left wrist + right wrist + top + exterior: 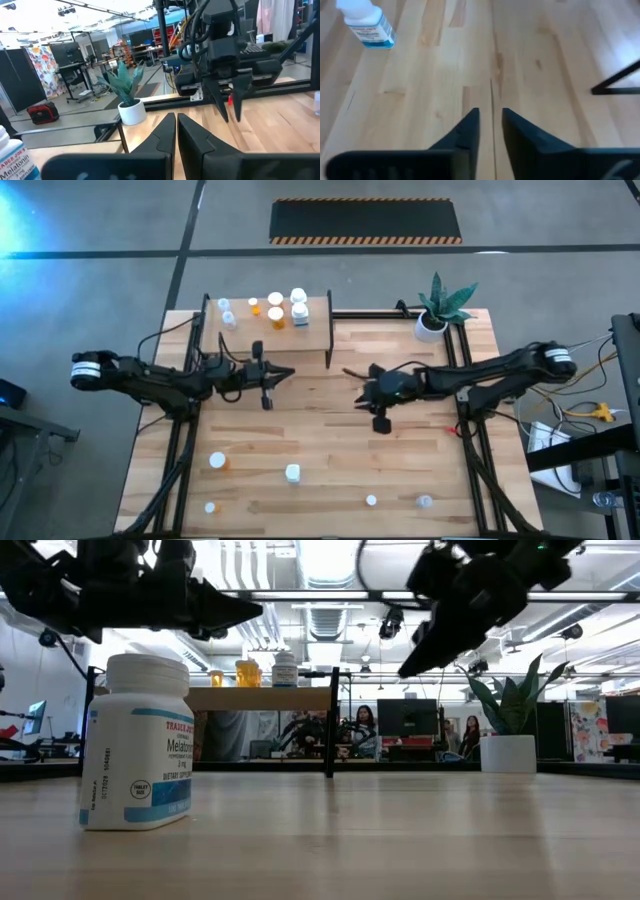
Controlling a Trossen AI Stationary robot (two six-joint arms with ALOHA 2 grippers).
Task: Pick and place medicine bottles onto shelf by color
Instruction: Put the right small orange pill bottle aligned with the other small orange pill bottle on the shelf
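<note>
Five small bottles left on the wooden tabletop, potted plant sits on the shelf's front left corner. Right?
Bottle count holds. The plant is wrong: the high view shows the white pot with the green plant on the planked wooden tabletop at its back right, beside the light wooden shelf board, not on it.

White-and-blue bottle (135,743), pale wooden table (400,840)

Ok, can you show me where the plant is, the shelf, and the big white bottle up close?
plant (446,300), high view, on its green leaves.
shelf (315,332), high view, on a bare part of its wooden board.
white bottle (135,755), low view, on its label.
</note>
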